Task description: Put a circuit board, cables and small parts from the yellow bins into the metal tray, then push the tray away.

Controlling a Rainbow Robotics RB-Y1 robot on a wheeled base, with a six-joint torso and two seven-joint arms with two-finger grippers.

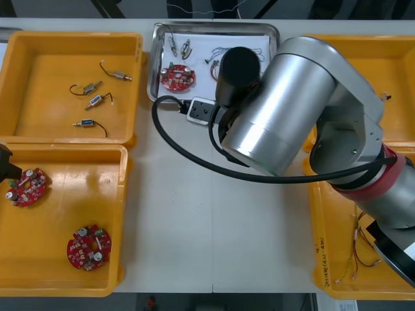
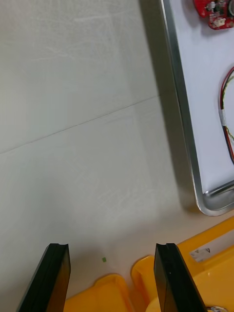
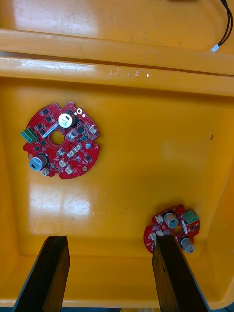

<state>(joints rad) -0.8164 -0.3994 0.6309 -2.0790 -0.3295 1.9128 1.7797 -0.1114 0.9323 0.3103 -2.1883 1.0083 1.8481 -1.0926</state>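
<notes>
We can read no words, numbers or brand names here. In the front view, a line of dark marks [image 1: 323, 258] runs along the inner rim of the near yellow bin [image 1: 343, 227] on the robot's right, too small to make out. In the right wrist view, a small printed mark [image 2: 201, 252] sits on the rim of a yellow bin [image 2: 217, 265], also illegible. The round red circuit board [image 3: 61, 140] in the left wrist view carries tiny white print we cannot read.

Front camera looks steeply down on the table [image 1: 194, 214]; close wrist cameras share its metal tray [image 2: 183, 112], right, and lower-left yellow bin [image 3: 141, 165], left.
</notes>
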